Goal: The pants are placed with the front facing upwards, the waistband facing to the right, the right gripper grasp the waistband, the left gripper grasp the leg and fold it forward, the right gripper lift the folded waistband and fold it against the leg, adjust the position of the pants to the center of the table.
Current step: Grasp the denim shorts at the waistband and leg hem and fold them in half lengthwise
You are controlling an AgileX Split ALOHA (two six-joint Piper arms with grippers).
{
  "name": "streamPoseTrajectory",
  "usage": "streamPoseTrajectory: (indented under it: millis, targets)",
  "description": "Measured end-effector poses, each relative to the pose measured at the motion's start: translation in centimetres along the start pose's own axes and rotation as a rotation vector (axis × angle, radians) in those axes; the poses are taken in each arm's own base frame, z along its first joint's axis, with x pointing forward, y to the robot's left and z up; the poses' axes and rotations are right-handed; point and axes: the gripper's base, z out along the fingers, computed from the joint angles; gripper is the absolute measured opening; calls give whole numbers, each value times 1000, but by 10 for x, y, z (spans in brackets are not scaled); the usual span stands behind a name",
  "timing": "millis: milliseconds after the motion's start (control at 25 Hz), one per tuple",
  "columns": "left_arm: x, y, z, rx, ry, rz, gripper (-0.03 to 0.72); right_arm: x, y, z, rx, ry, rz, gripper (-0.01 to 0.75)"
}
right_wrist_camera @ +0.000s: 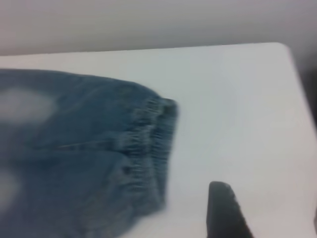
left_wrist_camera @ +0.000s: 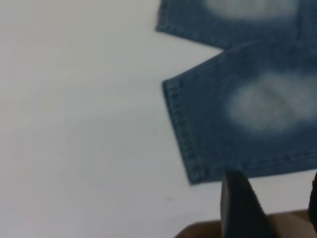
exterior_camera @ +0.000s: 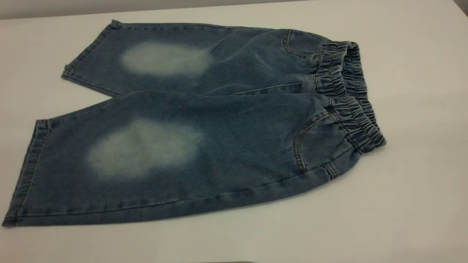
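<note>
Pants (exterior_camera: 204,124) flat on white bench (exterior_camera: 413,204), front up, waistband (exterior_camera: 347,95) at frame right, legs left. Exterior view shows no pincer. Left wrist view – left pincer (left_wrist_camera: 272,208) just off leg hem (left_wrist_camera: 181,134), not touching. Right wrist view – right pincer (right_wrist_camera: 270,213) near waistband, apart. Both spreads: cannot tell.

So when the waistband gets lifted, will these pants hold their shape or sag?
Probably sag: the pants lie limp and flat on the table, softly creased. The gathered waistband looks thick, likely an easy pinch. Denim on a smooth top may slide rather than stay put.
</note>
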Motion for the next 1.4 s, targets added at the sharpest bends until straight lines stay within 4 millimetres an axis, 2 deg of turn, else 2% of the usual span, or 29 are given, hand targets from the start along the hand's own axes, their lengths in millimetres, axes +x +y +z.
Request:
streamPoseTrajectory:
  millis: [160, 360, 600, 760, 920, 1000, 1240, 1400]
  targets:
    - [-30, -1, 27, 56, 47, 26, 300, -20, 7, 32, -74, 49, -21, 354]
    - [-49, -2, 63, 110, 76, 29, 300, -41, 14, 70, -151, 105, -35, 356]
    - [-55, 1, 108, 118, 191, 15, 302, -51, 20, 109, -232, 160, 0, 409]
    - [-52, 2, 130, 123, 267, 7, 340, -48, 24, 131, -290, 212, 58, 429]
    - [-49, 2, 147, 129, 330, 0, 416, -38, 26, 156, -344, 321, 102, 430]
    - [-44, 2, 165, 136, 405, -7, 461, -24, 23, 184, -330, 430, 154, 430]
    - [-29, 2, 199, 150, 553, -39, 466, 17, 12, 237, -232, 665, 353, 431]
    - [-27, 0, 205, 165, 573, -89, 466, 35, 6, 263, -182, 754, 404, 431]
